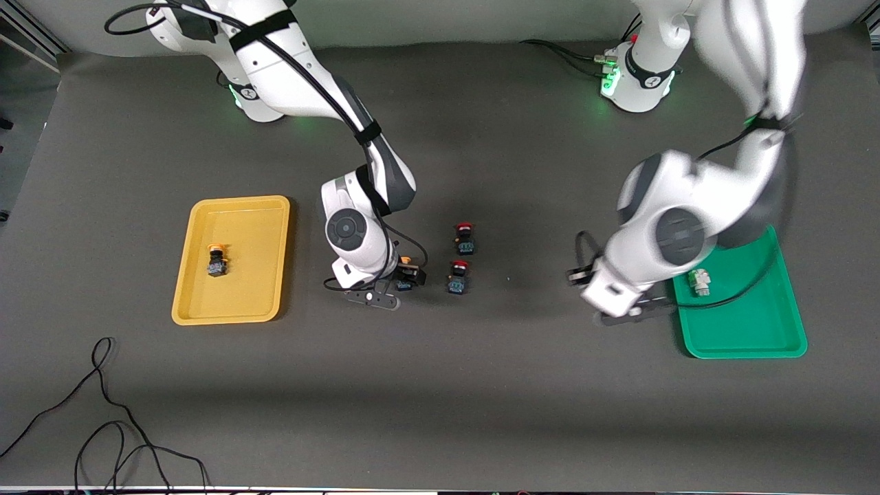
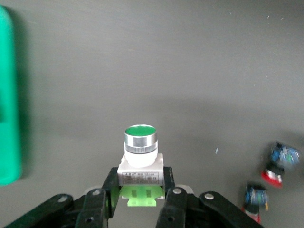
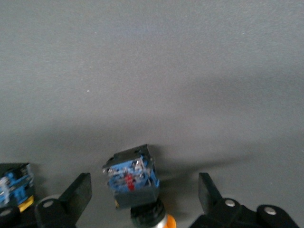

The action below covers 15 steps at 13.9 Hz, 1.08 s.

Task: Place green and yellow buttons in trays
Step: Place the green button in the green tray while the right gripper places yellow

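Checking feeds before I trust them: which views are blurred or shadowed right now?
Front view: the left arm's upper links smear with motion blur; the yellow tray and green tray are crisp. Left wrist view: the green button in the left gripper is sharp, the red buttons blurred. Right wrist view: soft shadow band across the mat, yellow button slightly soft.

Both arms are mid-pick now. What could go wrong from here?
The left gripper pinches the green button only at its base, short of the green tray; it could tip out.

The open right gripper straddles a tilted yellow button; closing may knock it toward the red buttons.
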Each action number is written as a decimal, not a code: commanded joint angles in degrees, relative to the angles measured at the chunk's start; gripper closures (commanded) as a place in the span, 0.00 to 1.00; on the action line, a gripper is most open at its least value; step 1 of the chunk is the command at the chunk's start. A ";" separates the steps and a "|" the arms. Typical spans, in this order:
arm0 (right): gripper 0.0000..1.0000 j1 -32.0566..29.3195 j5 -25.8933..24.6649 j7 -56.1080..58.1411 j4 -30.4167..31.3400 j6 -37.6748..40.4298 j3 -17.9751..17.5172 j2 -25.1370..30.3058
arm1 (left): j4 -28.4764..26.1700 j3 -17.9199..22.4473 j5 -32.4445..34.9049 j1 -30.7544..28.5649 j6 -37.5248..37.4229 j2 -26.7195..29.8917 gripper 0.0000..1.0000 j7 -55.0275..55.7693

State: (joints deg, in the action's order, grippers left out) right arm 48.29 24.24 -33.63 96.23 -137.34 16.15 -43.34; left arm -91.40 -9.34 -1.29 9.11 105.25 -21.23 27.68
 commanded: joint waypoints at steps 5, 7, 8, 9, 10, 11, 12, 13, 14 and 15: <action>1.00 1.72 1.33 -0.47 -2.01 -0.73 0.90 -1.05 | -1.93 0.11 2.93 -26.39 -8.23 5.15 0.89 -31.17; 1.00 1.28 1.33 -0.21 -1.92 0.75 1.25 0.61 | -6.56 0.11 6.38 -30.19 1.39 3.57 0.89 -34.79; 1.00 1.10 1.33 0.05 -2.01 3.98 1.69 2.45 | -9.38 0.11 6.83 -31.08 7.27 2.08 0.89 -35.15; 1.00 0.93 1.07 0.23 -2.01 7.84 3.26 5.08 | -12.02 0.20 8.22 -31.43 12.12 0.24 0.89 -35.15; 1.00 0.93 0.72 0.23 -2.01 11.88 5.27 8.06 | -13.87 0.20 9.11 -31.52 16.43 -1.95 0.89 -35.15; 1.00 0.84 0.46 0.49 -2.01 16.45 6.95 10.96 | -15.54 0.63 9.20 -31.52 19.78 -3.54 0.89 -35.07; 1.00 0.92 0.19 0.49 -2.01 20.67 9.05 13.78 | -16.43 2.03 9.29 -31.44 22.08 -5.47 0.89 -35.15; 1.00 1.01 -0.25 1.27 -1.92 23.93 11.07 16.07 | -16.52 2.74 9.90 -31.44 23.75 -7.41 0.88 -35.15; 1.00 0.93 -1.38 2.67 -1.75 27.10 12.92 18.09 | -16.53 2.84 10.17 -31.44 24.81 -8.64 0.87 -35.15; 1.00 0.93 -3.22 4.25 -1.66 30.00 15.20 19.77 | -16.53 3.10 10.61 -31.44 24.91 -9.09 0.65 -35.15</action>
State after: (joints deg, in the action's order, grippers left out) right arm 48.94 23.32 -32.08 92.30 -111.36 28.52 -27.96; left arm -107.62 -6.90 8.01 -22.46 129.51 -30.39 -7.22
